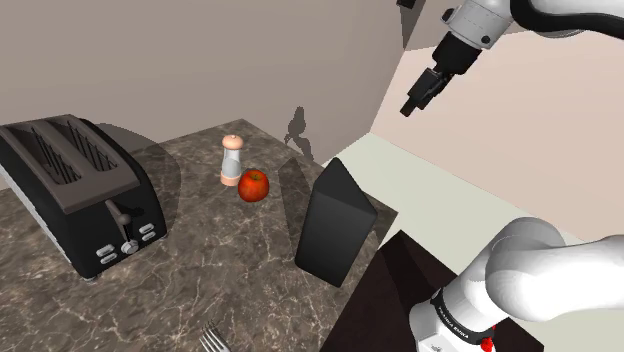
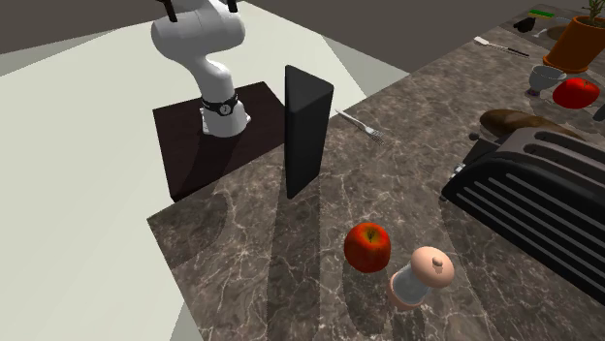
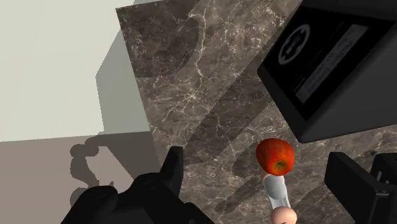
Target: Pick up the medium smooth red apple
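claw: my claw (image 1: 410,104) hangs high up, well apart from the apple (image 1: 253,185), above it and to the shoulder view's right of it.
fingers: spread wide, nothing touching either one. I'm holding nothing.
aim: on the wrist camera the apple shows far ahead, in the gap between the two fingers. I judge I'm roughly pointed at it.
apple: red and smooth, sitting on the dark marble counter (image 1: 230,290). Nothing of mine touches it.
shaker: pale shaker (image 1: 232,158) just beside the apple, on the shoulder view's left of it. I can't tell whether they touch.
slab: tall dark upright slab (image 1: 335,220) near the apple, to the shoulder view's right of it, between the apple and my stand (image 1: 385,295).
toaster: black two-slot toaster (image 1: 80,190) well apart from the apple, to the shoulder view's left of it.
fork: fork (image 1: 212,340) well apart from the apple, at the shoulder view's lower edge.
other red thing: red round item (image 2: 577,92) well apart from the apple, beyond the toaster in the second exterior view. I take it that's not my target.
done: rough line-up at most, as I judge it.
left: the whole descent, closing on the apple, then the lift.
watch: I think the slab crowds my way down, and the shaker leaves little finger room on one side of the apple.
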Controlling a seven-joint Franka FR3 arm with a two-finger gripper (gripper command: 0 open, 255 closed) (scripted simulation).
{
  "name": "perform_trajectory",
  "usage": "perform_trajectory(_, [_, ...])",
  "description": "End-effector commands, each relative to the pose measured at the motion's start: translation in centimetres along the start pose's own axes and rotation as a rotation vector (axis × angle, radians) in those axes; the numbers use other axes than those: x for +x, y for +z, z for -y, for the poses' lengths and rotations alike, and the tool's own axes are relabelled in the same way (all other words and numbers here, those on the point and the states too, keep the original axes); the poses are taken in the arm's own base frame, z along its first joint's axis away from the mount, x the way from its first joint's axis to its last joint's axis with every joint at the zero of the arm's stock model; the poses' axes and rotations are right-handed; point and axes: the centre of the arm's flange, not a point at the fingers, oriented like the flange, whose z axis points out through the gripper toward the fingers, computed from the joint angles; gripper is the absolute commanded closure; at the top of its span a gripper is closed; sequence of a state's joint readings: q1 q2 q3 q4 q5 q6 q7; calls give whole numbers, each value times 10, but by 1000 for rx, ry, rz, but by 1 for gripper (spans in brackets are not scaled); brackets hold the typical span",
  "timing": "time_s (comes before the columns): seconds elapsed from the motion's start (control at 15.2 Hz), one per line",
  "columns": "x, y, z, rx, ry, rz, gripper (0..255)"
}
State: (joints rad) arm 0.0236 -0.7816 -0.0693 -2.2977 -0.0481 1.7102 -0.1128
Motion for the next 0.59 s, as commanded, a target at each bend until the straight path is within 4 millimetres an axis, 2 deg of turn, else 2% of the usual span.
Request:
perform_trajectory(0.0, [0, 0, 0, 0, 0, 0, 0])
perform_trajectory(0.53, [76, 78, 1, 28, -223, 29, 0])
